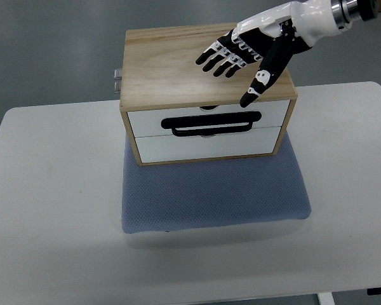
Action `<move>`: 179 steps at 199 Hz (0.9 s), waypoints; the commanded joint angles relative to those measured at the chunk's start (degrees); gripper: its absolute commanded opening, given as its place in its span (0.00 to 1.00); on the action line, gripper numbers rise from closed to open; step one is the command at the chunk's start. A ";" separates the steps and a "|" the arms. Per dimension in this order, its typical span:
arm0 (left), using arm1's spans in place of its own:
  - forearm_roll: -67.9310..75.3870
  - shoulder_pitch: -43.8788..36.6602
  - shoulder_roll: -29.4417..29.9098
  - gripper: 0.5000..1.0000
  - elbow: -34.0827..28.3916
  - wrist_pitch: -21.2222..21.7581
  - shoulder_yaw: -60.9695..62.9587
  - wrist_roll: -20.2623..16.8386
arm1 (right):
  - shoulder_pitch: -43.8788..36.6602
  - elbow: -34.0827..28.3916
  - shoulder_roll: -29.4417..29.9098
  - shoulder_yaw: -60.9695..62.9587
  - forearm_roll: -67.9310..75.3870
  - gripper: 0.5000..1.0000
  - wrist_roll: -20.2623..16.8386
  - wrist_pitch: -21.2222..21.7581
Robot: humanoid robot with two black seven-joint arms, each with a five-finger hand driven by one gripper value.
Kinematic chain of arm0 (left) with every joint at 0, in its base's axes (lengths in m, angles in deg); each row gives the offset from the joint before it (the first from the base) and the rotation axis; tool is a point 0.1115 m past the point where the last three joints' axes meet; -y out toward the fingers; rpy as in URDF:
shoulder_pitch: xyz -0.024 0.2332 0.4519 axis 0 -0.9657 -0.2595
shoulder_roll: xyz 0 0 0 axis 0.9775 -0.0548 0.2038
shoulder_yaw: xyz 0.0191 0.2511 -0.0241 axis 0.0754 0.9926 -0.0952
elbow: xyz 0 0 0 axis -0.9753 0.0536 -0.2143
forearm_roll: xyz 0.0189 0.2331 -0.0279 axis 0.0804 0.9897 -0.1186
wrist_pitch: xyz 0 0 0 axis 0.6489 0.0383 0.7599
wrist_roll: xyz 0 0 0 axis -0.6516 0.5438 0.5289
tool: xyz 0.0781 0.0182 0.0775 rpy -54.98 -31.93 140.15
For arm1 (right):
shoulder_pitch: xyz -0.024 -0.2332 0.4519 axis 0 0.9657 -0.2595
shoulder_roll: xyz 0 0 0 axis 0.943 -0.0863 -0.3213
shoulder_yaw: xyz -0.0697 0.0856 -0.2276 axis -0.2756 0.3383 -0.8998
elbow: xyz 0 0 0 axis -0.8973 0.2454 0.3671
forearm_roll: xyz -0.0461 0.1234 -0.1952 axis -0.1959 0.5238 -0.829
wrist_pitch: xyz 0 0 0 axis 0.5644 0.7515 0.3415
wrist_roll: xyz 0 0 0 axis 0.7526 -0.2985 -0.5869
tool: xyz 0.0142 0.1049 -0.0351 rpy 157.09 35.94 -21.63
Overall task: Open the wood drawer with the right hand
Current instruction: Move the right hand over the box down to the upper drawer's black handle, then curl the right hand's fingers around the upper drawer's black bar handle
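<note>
A light wood drawer box (171,70) stands on a blue-grey mat (213,194). Its front has two white drawer faces, and a black bar handle (211,123) lies across the upper one. Both drawers look flush with the box front. My right hand (238,70), black and white, comes in from the upper right and hovers over the right part of the box top. Its fingers (217,58) are spread and stretched leftward, and the thumb points down toward the front edge above the handle. It holds nothing. My left arm does not show.
The mat lies on a white table (51,210) whose front edge runs along the bottom of the picture. A small metal fitting (117,79) sticks out at the box's left back side. Grey floor shows beyond the table.
</note>
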State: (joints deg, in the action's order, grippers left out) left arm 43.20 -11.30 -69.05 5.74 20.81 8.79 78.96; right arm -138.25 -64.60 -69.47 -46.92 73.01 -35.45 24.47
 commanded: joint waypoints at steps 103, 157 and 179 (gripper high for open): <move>-0.01 0.00 0.00 1.00 0.00 0.00 0.00 0.00 | 3.07 -0.02 10.44 -2.31 -0.76 0.89 -5.11 -6.61; -0.01 0.00 0.00 1.00 0.00 0.00 0.00 0.00 | 4.03 -0.19 11.41 -2.31 -0.50 0.89 -5.99 -8.72; 0.07 0.00 0.00 1.00 0.00 0.00 0.00 0.00 | 4.47 -0.19 11.50 -2.31 -0.41 0.89 -6.34 -9.16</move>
State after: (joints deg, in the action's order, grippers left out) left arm 43.20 -11.30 -69.05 5.74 20.81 8.79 78.96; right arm -134.12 -64.79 -58.03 -49.22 72.52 -41.54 15.74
